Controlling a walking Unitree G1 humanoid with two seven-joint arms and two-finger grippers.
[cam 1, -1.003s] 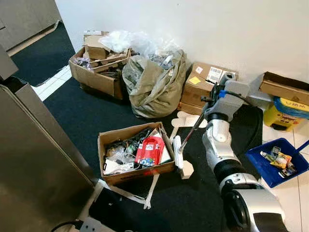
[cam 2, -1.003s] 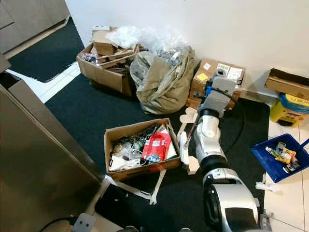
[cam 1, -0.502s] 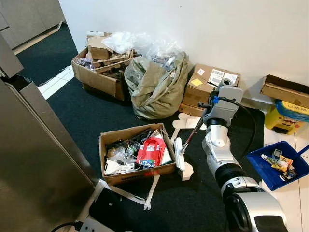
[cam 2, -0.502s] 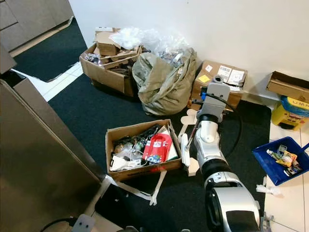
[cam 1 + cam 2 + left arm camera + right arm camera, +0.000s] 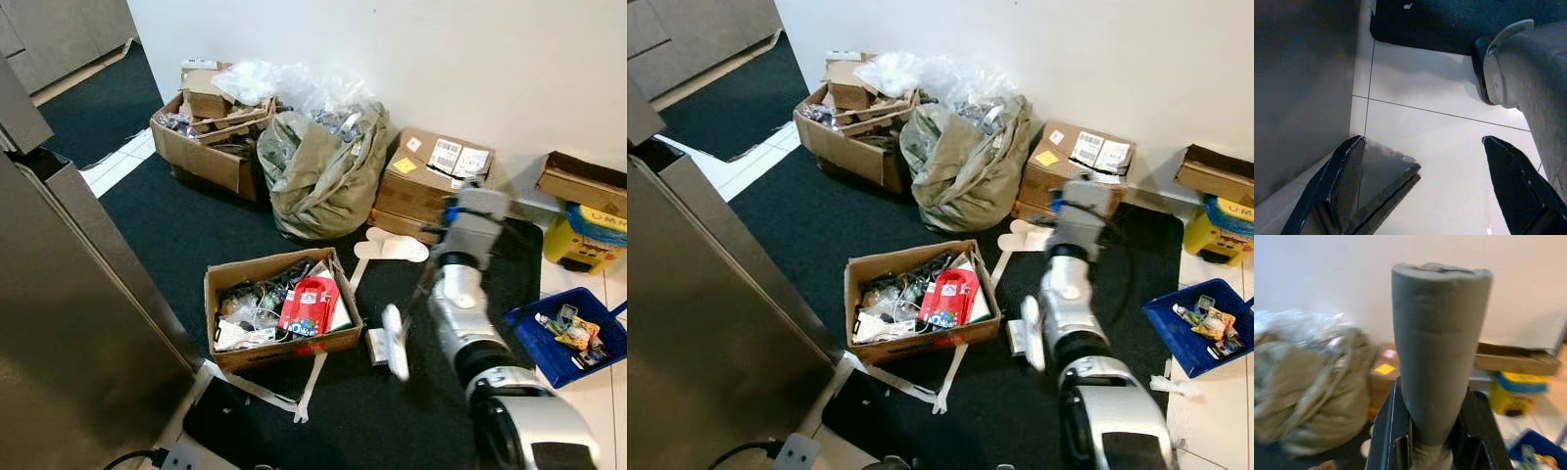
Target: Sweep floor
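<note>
My right arm (image 5: 460, 299) reaches out over the dark carpet (image 5: 186, 230), blurred by motion. Its gripper (image 5: 1432, 433) is shut on the grey foam handle (image 5: 1437, 347) of a broom. The white broom head (image 5: 395, 342) is smeared and hangs low over the carpet, right of the open cardboard box (image 5: 279, 308). A pale scrap (image 5: 376, 344) lies beside the head, and flat white pieces (image 5: 392, 248) lie farther off near the wall boxes. My left gripper (image 5: 1422, 142) hangs idle and open above white floor tiles (image 5: 1449, 152), next to a grey cabinet side.
An olive bag (image 5: 318, 171) and several cardboard boxes (image 5: 431, 181) line the wall. A blue tray (image 5: 524, 328) of small items and a yellow container (image 5: 588, 230) sit on tiles at the right. A tall grey cabinet (image 5: 69, 323) stands at my left. Loose tape strips (image 5: 309, 377) trail from the box.
The broom head has swung away from the open box's side, to the right and toward me, and my right arm moved with it. The view shifted slightly.
</note>
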